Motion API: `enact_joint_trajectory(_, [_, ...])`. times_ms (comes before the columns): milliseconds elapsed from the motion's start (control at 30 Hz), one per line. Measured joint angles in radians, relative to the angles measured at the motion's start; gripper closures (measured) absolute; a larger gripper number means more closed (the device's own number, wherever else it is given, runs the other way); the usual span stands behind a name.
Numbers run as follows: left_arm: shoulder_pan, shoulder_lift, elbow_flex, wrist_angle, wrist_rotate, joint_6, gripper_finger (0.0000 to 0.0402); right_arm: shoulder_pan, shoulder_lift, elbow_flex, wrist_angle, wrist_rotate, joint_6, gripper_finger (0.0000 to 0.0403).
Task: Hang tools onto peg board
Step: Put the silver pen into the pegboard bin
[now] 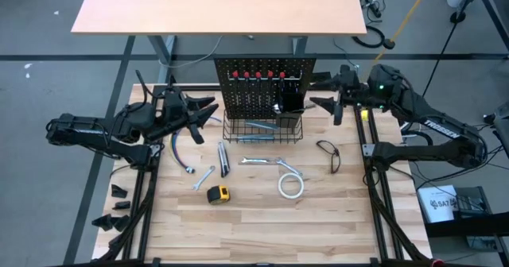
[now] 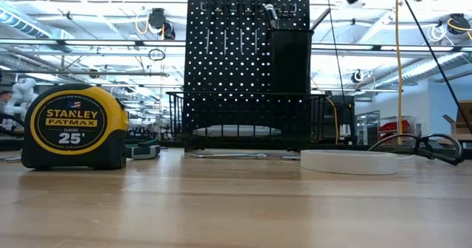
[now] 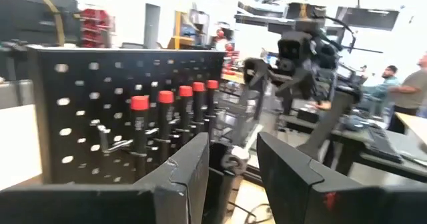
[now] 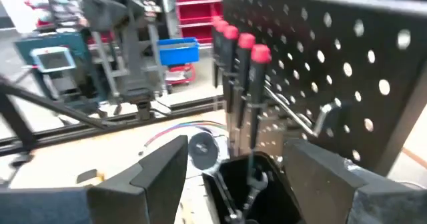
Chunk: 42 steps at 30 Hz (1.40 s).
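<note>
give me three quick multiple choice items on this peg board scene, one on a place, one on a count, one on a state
1. Where is the tape measure?
A. in the wire basket
B. on the table in front of the peg board
C. hung on the board

2. How many red-capped screwdrivers stand along the top of the peg board?
A. two
B. five
C. eight

3. How do the grippers stand?
A. both open and empty, one on each side of the board
B. the left shut on a wrench
C. the right holding the tape roll

Answers:
1 B, it sits on the bare wood near the wrench.
2 B, five red caps show in a row.
3 A, the left gripper and right gripper have spread fingers with nothing between them; the tape roll lies on the table.
</note>
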Motion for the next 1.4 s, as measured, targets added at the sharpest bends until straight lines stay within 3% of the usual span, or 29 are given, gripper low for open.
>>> enact_joint_trajectory(233, [0.000,0.000,0.000,-0.018,0.070,0.027,0.0272,0.081,0.002,0.160,-0.168,-0.054,0.097,0.0167])
enact_joint_trajectory(367, [0.008,-0.003,0.000,-0.031,0.070,0.034,0.0272,0.154,0.010,0.218,-0.303,-0.042,0.166,0.0194])
enact_joint_trajectory(500, [0.020,-0.010,0.001,-0.037,0.081,0.033,0.0272,0.219,0.012,0.189,-0.509,0.064,0.220,0.0275])
enact_joint_trajectory(600, [0.020,-0.010,0.001,-0.038,0.082,0.034,0.0272,0.252,0.012,0.119,-0.518,0.124,0.260,0.0371])
enact_joint_trajectory(633, [0.020,-0.010,0.001,-0.040,0.084,0.034,0.0272,0.259,0.011,0.095,-0.508,0.165,0.271,0.0386])
enact_joint_trajectory(767, [0.020,-0.011,0.001,-0.056,0.084,0.030,0.0272,0.263,0.027,0.017,-0.464,0.366,0.330,0.0399])
enact_joint_trajectory(900, [0.020,-0.011,0.001,-0.056,0.084,0.027,0.0272,0.265,0.054,-0.010,-0.412,0.459,0.312,0.0401])
enact_joint_trajectory(1400, [0.019,-0.014,0.001,-0.053,0.084,0.025,0.0272,0.256,0.121,-0.012,-0.175,0.501,0.232,0.0402])
